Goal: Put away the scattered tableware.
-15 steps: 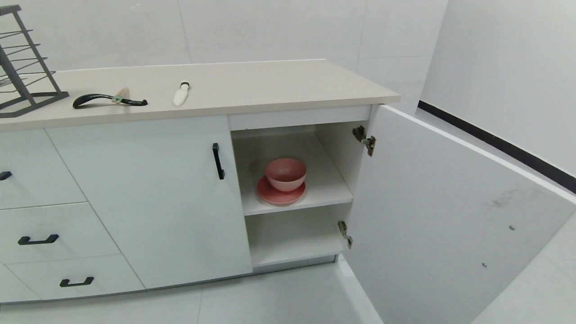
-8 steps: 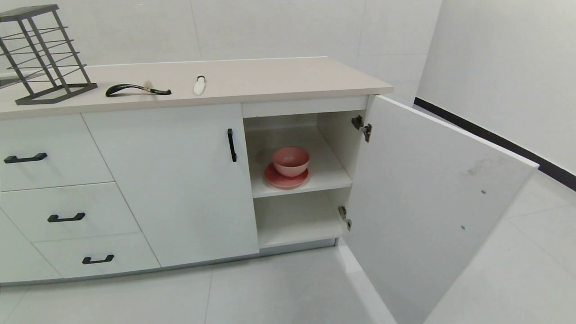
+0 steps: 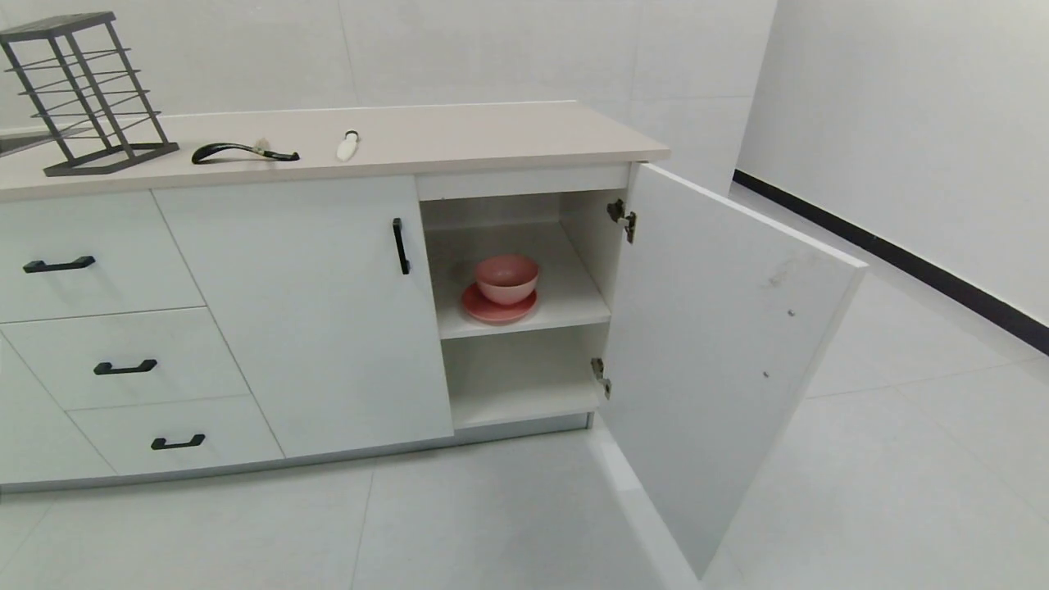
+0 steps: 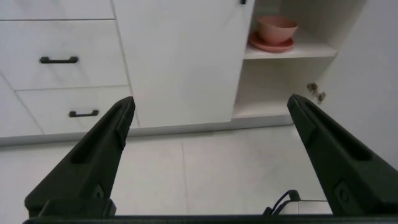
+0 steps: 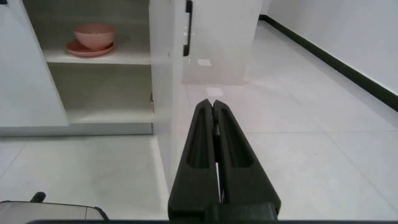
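Observation:
A pink bowl [image 3: 506, 277] sits on a pink plate [image 3: 492, 310] on the upper shelf of the open cabinet [image 3: 524, 324]. On the countertop [image 3: 492, 131] lie a black curved spoon [image 3: 242, 152] and a small white utensil [image 3: 348, 146]. My left gripper [image 4: 211, 102] is open and empty, high above the floor, facing the cabinet front with the bowl [image 4: 277, 27] and plate [image 4: 268, 45] far ahead. My right gripper [image 5: 212, 107] is shut on nothing, near the edge of the open door [image 5: 168, 74], with the bowl [image 5: 94, 33] and plate [image 5: 87, 50] beyond it.
The cabinet door [image 3: 721, 328] swings wide open to the right over the tiled floor. A dark wire rack [image 3: 86, 90] stands at the counter's left end. Several drawers with black handles [image 3: 124, 367] are on the left. The lower shelf [image 3: 524, 393] holds nothing.
The whole head picture has shifted: the cabinet looks smaller and farther, so the camera has backed away. Bowl, plate and utensils have kept their places.

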